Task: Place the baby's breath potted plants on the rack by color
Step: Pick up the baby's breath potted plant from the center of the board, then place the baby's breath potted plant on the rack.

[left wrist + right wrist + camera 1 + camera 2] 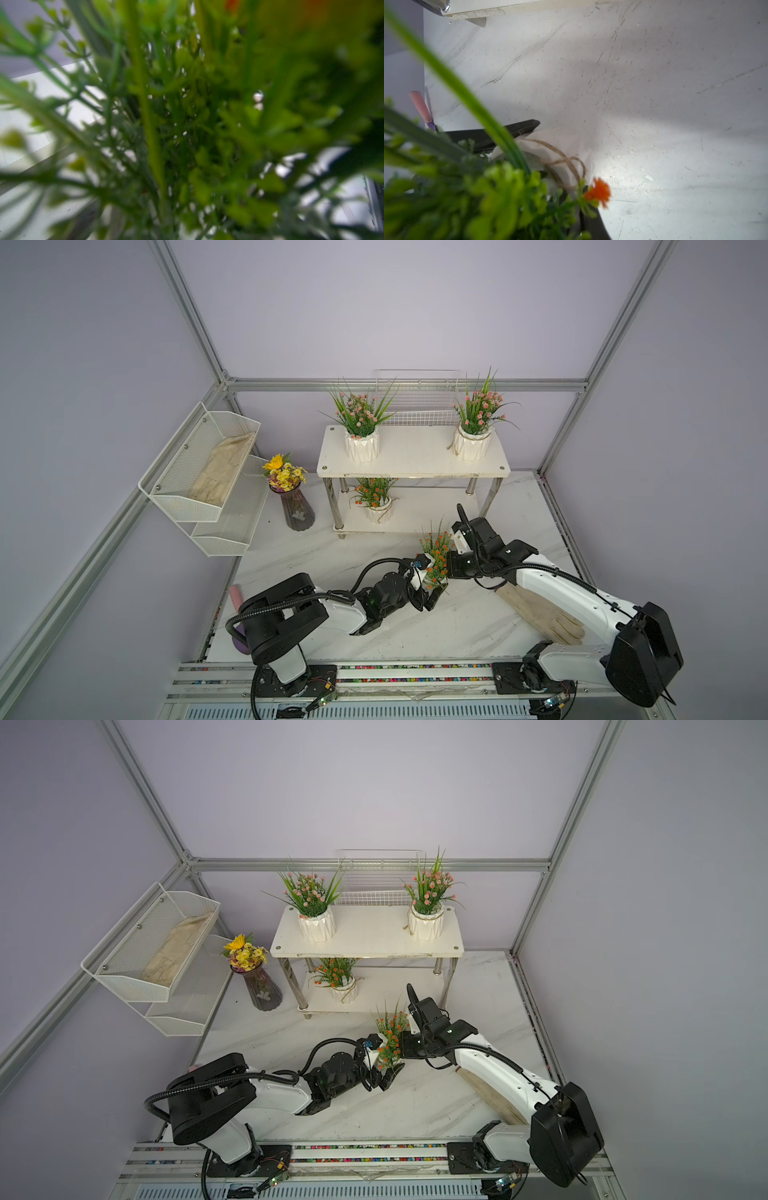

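The white two-tier rack [415, 460] [370, 934] carries two pink baby's breath potted plants [359, 416] [478, 408] on its top board. An orange one [374, 494] stands at the left of the lower board. Another orange plant [436, 549] [390, 1025] is held up over the table before the rack, between both grippers. My left gripper [432, 580] is open, one finger [517, 128] against its twine-tied pot [550, 141]. Leaves [187, 124] fill the left wrist view. My right gripper [448, 568] is shut at the foliage's right side, its tips hidden by leaves.
A yellow bouquet in a dark vase [293, 493] stands left of the rack. White mesh wall baskets [199, 464] hang at the left, a wire grid basket [415, 406] behind the rack. A beige glove [540, 614] lies under my right arm. A pink object [237, 597] lies at the table's left edge.
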`<state>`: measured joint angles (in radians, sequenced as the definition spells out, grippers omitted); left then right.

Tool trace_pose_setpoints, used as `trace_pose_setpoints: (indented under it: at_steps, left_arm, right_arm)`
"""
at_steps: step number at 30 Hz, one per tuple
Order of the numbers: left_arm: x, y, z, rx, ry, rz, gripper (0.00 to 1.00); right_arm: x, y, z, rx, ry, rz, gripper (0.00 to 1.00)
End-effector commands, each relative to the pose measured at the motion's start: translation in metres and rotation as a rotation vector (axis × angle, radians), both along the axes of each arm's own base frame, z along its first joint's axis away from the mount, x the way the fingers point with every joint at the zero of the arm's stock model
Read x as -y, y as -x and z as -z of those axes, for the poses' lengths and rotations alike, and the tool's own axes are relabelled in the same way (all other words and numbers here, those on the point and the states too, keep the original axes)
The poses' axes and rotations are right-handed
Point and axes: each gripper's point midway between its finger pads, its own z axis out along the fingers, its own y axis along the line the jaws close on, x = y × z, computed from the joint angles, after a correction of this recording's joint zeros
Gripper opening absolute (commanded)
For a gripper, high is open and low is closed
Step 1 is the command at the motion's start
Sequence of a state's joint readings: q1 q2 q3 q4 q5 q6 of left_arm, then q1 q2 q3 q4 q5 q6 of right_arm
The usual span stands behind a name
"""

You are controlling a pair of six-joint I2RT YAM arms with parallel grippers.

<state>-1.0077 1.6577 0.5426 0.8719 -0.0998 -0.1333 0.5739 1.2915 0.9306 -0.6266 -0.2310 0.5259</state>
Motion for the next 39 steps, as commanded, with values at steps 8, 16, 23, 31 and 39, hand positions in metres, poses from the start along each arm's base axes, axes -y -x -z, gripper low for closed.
trace_pose_setpoints:
  at_steps: [8,16,23,31,39]
  left_arm:
    - [0.018,0.003,-0.026,0.044,0.068,0.082,0.78]
    - [0.011,0.001,-0.027,0.044,0.063,0.047,0.44]
    - [0.010,-0.014,-0.033,0.056,0.032,-0.020,0.29]
    - [0.010,-0.027,-0.047,0.077,0.034,-0.057,0.24]
    - [0.011,-0.043,-0.063,0.113,0.048,-0.087,0.21]
  right_arm:
    - [-0.017,-0.001,-0.034,0.094,-0.106,-0.048,0.03]
    - [-0.014,-0.004,-0.031,0.103,-0.088,-0.033,0.10]
    - [-0.010,-0.008,-0.033,0.119,-0.071,-0.007,0.28]
    - [0.001,-0.013,-0.043,0.158,-0.043,0.050,0.37]
    - [0.046,-0.013,-0.068,0.244,0.047,0.203,0.47]
